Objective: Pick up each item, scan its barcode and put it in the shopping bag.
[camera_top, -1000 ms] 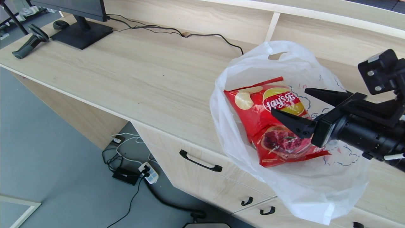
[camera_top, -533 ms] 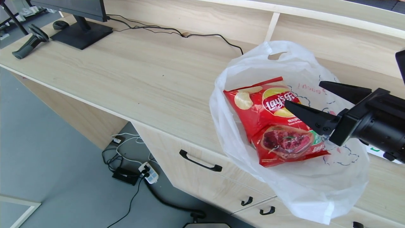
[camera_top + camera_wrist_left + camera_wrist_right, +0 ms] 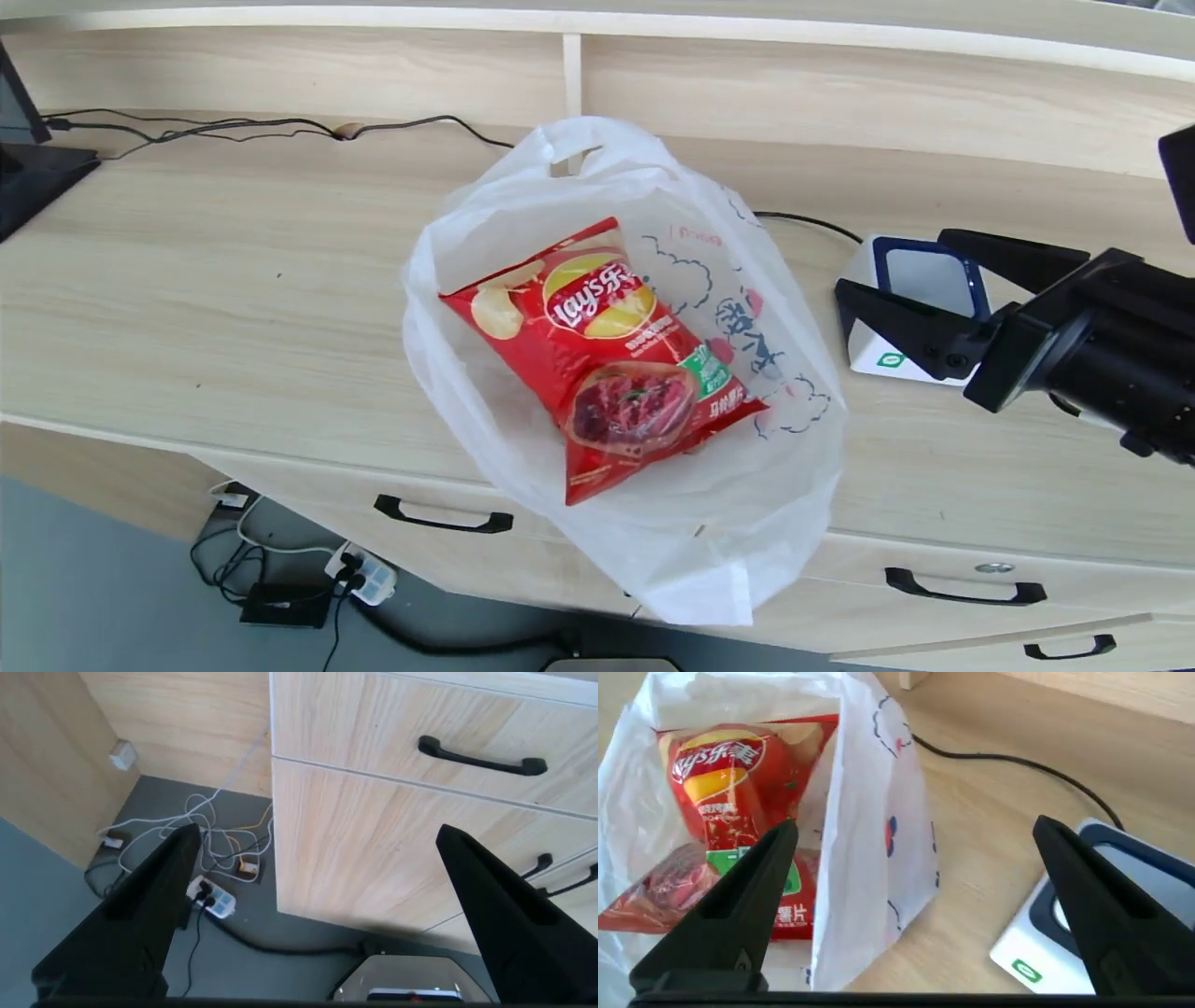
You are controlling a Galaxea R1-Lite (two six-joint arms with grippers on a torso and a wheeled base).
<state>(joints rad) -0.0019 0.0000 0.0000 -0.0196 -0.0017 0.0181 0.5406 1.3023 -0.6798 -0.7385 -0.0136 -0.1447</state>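
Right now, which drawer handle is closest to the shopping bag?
The leftmost drawer handle, beside the shopping bag's hanging edge; the other two sit farther right.

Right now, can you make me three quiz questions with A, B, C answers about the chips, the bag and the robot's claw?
1. The right claw is:
A) shut on nothing
B) open and empty
C) shut on something

2. The chip bag lies:
A) inside the shopping bag
B) in the right claw
C) beside the shopping bag

3. The chip bag is mostly:
A) blue
B) green
C) red

Answers:
1 B, because its two fingers stand wide apart and grip nothing.
2 A, because the white plastic of the shopping bag lies all around it.
3 C, because red covers most of its front.
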